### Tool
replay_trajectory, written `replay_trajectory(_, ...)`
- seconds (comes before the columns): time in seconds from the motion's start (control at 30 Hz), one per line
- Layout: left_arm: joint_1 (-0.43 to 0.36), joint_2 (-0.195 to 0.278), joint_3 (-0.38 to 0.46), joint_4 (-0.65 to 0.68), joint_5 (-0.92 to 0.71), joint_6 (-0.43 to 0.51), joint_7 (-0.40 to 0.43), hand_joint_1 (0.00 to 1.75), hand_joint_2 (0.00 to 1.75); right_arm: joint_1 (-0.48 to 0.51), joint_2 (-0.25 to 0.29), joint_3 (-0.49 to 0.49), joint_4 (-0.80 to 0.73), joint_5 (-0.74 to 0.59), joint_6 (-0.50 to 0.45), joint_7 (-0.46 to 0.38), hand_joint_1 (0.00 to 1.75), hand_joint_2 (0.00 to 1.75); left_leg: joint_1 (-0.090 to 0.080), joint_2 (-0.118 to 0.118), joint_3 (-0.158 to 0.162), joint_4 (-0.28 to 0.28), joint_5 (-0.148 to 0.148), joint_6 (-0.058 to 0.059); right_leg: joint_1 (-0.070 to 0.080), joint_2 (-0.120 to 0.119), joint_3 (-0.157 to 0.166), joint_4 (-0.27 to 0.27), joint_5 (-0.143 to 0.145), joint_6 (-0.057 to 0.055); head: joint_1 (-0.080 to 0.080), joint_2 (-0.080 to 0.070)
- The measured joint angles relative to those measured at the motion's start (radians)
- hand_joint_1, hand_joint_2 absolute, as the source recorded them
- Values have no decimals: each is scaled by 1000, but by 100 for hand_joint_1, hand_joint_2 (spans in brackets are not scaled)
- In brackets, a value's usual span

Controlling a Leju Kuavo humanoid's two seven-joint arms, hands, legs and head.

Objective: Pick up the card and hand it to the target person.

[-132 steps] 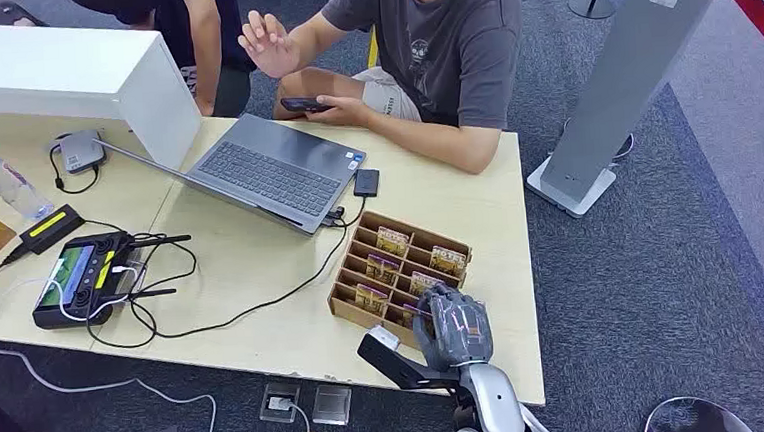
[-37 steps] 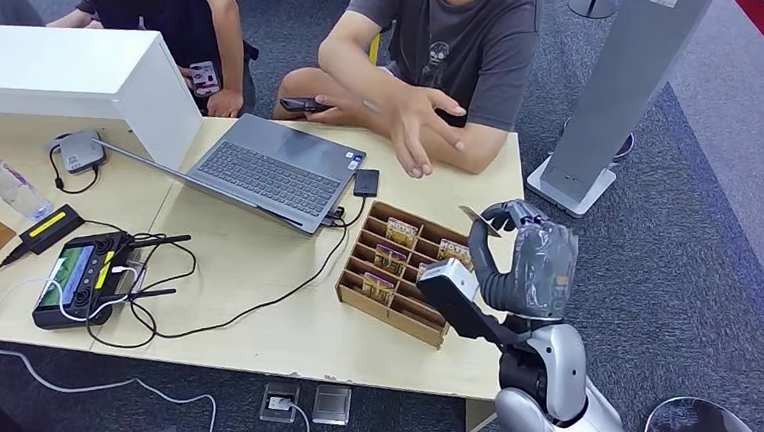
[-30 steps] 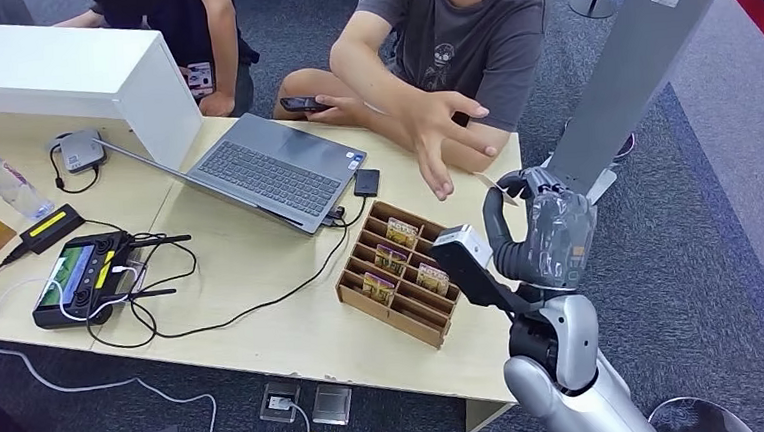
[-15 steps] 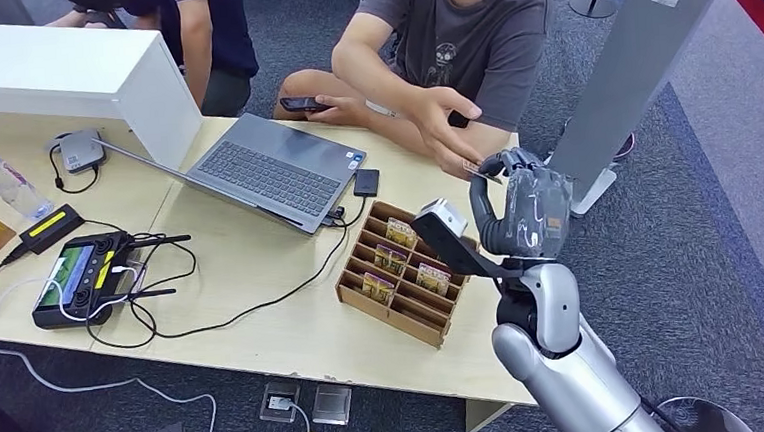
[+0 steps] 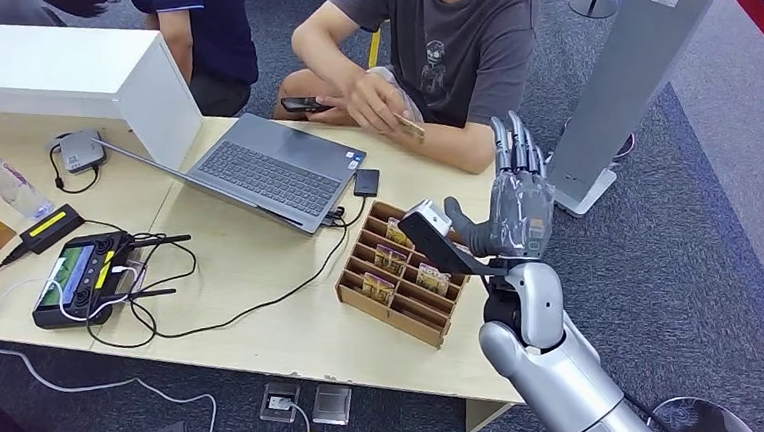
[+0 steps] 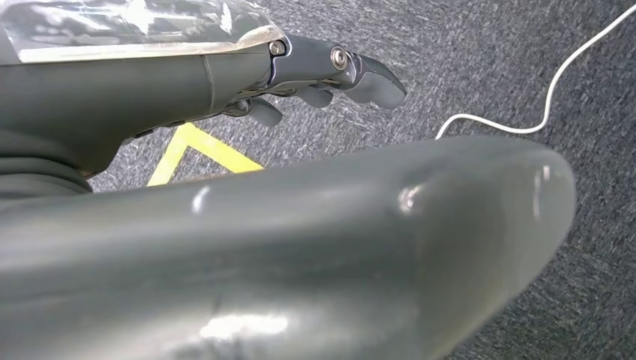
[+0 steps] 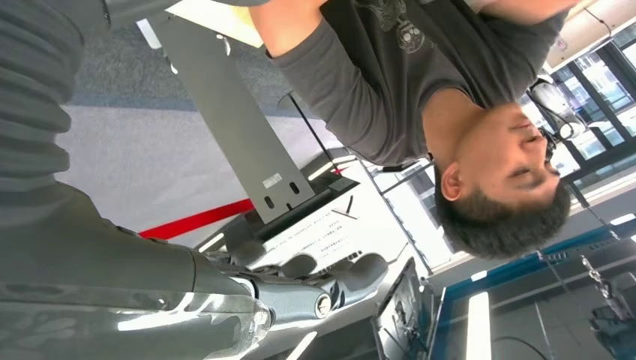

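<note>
Two hands are mine, and the nearer concern is my right hand (image 5: 515, 200), raised above the far right part of the table (image 5: 265, 333) with its fingers (image 5: 514, 140) straight, spread and pointing up; it holds nothing. In the right wrist view the same hand (image 7: 300, 281) shows its dark fingers extended, with the person's grey shirt beyond them. My left hand (image 6: 225, 82) appears in the left wrist view over grey carpet (image 6: 487, 60), fingers loosely curved and apart with nothing between them; a white cable (image 6: 540, 90) and a yellow floor marking (image 6: 187, 150) lie on the carpet below it.

Just beside my right forearm, on the table, sits the wooden card rack (image 5: 399, 273), several of its slots still filled with cards. Beyond it lie a small black box (image 5: 366, 183) and an open laptop (image 5: 265, 171), and to the left a handheld controller (image 5: 81, 276) among black cables.

Farthest away, at the table's far edge, the seated person's hand (image 5: 376, 104) holds the card (image 5: 411, 126), well apart from my fingers. The person's other hand holds a phone (image 5: 301, 105).
</note>
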Motion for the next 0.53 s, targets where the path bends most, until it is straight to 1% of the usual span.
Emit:
replay_trajectory(0.17, 0, 0, 0, 0, 2, 4, 0, 0, 0, 10, 4, 0, 3, -60, -52, -33, 0, 175, 0, 0, 0, 0, 0, 0, 0, 0, 0, 0, 0, 0, 0, 0)
replay_trajectory(0.33, 0, 0, 0, 0, 3, 5, 0, 0, 0, 70, 5, -11, -27, -190, -71, -143, 0, 175, 0, 0, 0, 0, 0, 0, 0, 0, 0, 0, 0, 0, 0, 0)
replay_trajectory(0.43, 1, 0, 0, 0, 4, 6, 1, 0, 0, 125, 13, -37, -52, -314, -71, -249, 0, 175, 0, 0, 0, 0, 0, 0, 0, 0, 0, 0, 0, 0, -1, 0)
replay_trajectory(0.5, 1, 0, 0, 0, 4, 10, 3, 0, 0, 169, 19, -54, -66, -460, -71, -321, 0, 175, 0, 0, 0, 0, 0, 0, 0, 0, 0, 0, 0, 0, -1, 0)
replay_trajectory(0.53, 1, 0, 0, 0, 4, 11, 4, 0, 0, 180, 20, -58, -69, -505, -71, -339, 0, 175, 0, 0, 0, 0, 0, 0, 0, 0, 0, 0, 0, 0, -1, 0)
